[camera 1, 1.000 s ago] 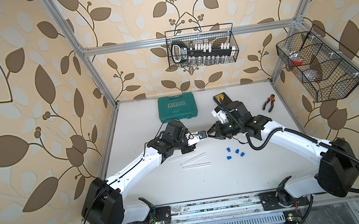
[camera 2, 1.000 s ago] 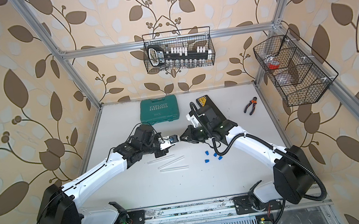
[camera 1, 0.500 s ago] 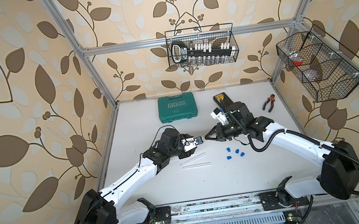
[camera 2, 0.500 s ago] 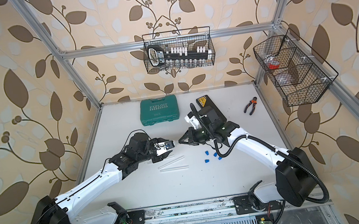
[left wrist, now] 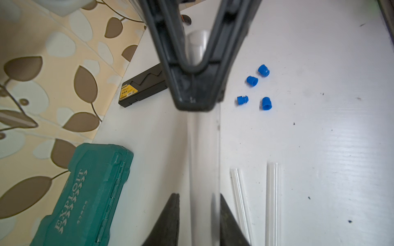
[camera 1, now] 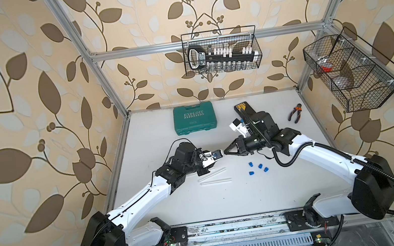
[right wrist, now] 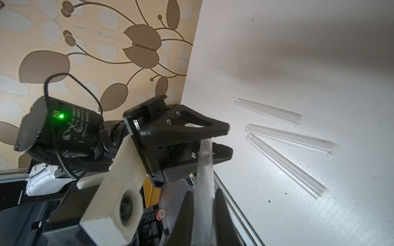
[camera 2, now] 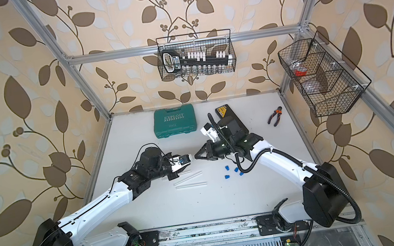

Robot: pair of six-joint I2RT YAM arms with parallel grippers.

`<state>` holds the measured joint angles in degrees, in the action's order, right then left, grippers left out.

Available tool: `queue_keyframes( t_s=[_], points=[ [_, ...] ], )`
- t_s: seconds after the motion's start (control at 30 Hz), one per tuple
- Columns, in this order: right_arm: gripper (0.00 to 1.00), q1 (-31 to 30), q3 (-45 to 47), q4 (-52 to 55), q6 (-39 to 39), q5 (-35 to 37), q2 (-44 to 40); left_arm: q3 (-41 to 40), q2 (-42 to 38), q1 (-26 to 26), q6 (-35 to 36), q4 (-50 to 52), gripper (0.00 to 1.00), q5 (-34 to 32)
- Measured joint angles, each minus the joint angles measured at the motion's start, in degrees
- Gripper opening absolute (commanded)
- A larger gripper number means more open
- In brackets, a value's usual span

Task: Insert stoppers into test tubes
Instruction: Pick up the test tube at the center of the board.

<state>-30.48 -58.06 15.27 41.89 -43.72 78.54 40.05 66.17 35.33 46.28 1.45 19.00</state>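
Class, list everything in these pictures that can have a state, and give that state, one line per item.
held test tube: raised off the table, no stopper in it
right end effector: shut on the held test tube
left end effector: jaws either side of that tube, grip unclear
three test tubes: lying on the table, no stoppers in them
four stoppers: loose on the table
green case: closed
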Motion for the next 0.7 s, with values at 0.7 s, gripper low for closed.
queue_keyframes(
  t_s=[0.7],
  points=[
    [0.39, 1.3, -0.5, 4.6, -6.1, 2.5, -3.1, 2.3, -0.2, 0.0, -3.7, 4.7, 0.00, -2.8]
  ],
)
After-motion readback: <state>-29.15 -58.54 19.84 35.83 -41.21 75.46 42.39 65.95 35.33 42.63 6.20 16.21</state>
